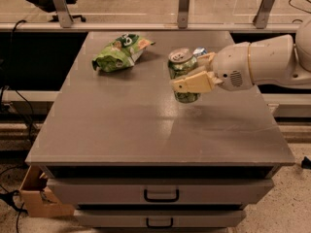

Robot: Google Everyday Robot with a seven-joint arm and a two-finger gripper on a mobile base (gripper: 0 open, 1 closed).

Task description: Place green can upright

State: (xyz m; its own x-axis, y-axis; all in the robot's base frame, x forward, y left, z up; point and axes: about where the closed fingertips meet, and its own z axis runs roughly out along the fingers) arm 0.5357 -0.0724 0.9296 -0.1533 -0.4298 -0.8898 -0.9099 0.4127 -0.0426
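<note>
The green can (183, 69) has a mottled green and white body and a silver pull-tab top. It is held nearly upright, top up and tilted slightly, just above the grey table (121, 125) right of centre. My gripper (192, 74) comes in from the right on a white arm and is shut on the can's body, one tan finger (194, 83) across its front. The can's base is clear of the table.
A wrinkly green snack bag (120, 52) lies at the table's back left. Part of a silver-and-blue can (198, 51) shows behind the gripper. A railing runs behind the table. Drawers are below the front edge, and a cardboard box (36, 198) sits on the floor at left.
</note>
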